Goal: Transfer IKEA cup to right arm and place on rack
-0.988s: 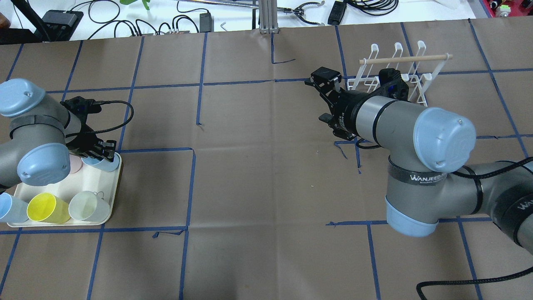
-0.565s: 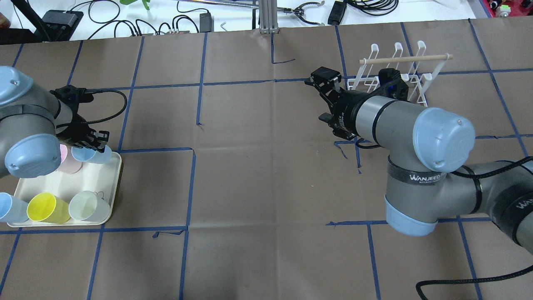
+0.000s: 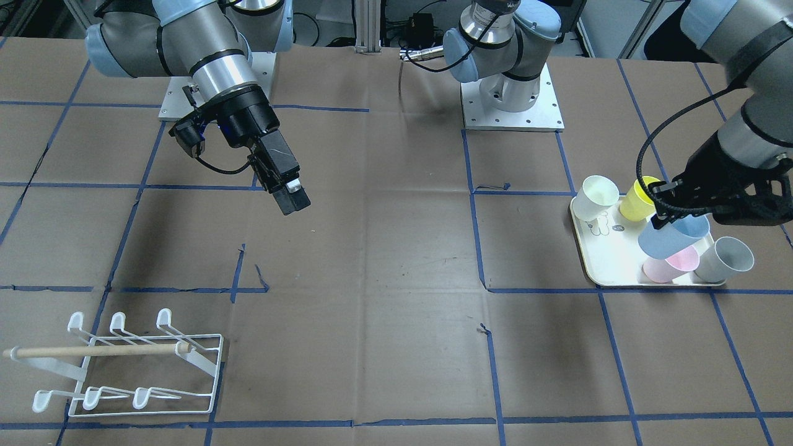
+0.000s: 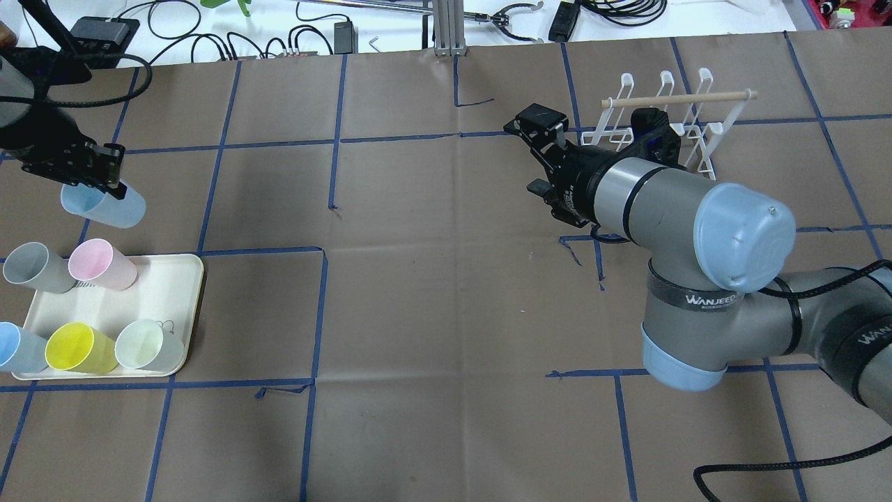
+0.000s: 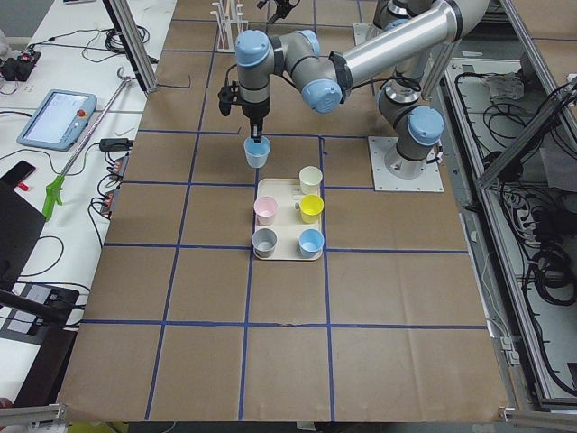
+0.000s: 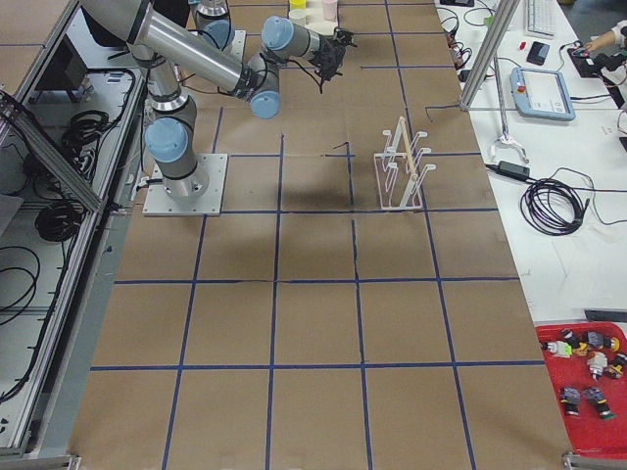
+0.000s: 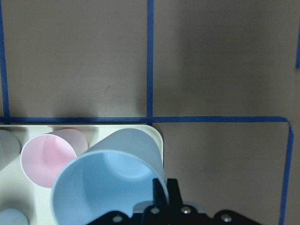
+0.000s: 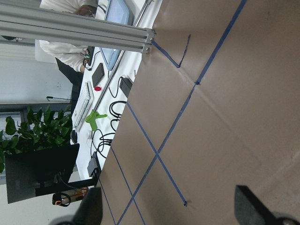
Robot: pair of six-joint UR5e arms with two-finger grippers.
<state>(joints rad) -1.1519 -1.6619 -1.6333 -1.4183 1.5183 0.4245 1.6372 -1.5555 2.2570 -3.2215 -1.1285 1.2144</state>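
My left gripper (image 4: 90,178) is shut on the rim of a light blue cup (image 4: 104,206) and holds it in the air beyond the far edge of the tray. The cup also shows in the front view (image 3: 672,238) and in the left wrist view (image 7: 112,183), where the fingertips (image 7: 172,190) pinch its wall. My right gripper (image 4: 533,153) is open and empty, hovering mid-table just left of the white wire rack (image 4: 662,122). In the right wrist view its two fingers (image 8: 91,208) stand wide apart. The rack (image 3: 142,365) holds no cups.
A cream tray (image 4: 164,293) at the left holds a grey cup (image 4: 31,267), a pink cup (image 4: 101,263), a yellow cup (image 4: 77,347), a pale white cup (image 4: 146,345) and another blue cup (image 4: 17,348). Cables and gear lie beyond the table's far edge.
My left gripper has lifted the light blue cup off the tray and carried it up and away from the tray's far edge. My right gripper has stayed where it was.
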